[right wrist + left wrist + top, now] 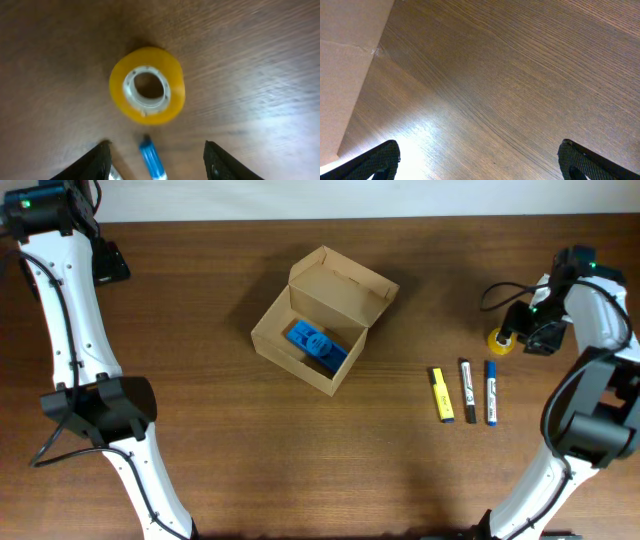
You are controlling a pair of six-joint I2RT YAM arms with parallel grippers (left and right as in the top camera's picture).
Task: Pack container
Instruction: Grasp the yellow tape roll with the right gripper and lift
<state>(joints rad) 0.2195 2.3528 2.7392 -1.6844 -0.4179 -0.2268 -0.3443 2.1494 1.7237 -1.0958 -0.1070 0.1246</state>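
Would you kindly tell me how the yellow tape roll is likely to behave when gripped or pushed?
Lying flat, the yellow tape roll should slide rather than roll if nudged. Its hollow core suggests it is light. The glossy curved rim may slip in a grip.

From high overhead, straight down on the whole table [250, 450]; from the left wrist, close over bare wood at its far left corner; from the right wrist, close down on the yellow tape roll [147, 86], shared with overhead near the right edge.
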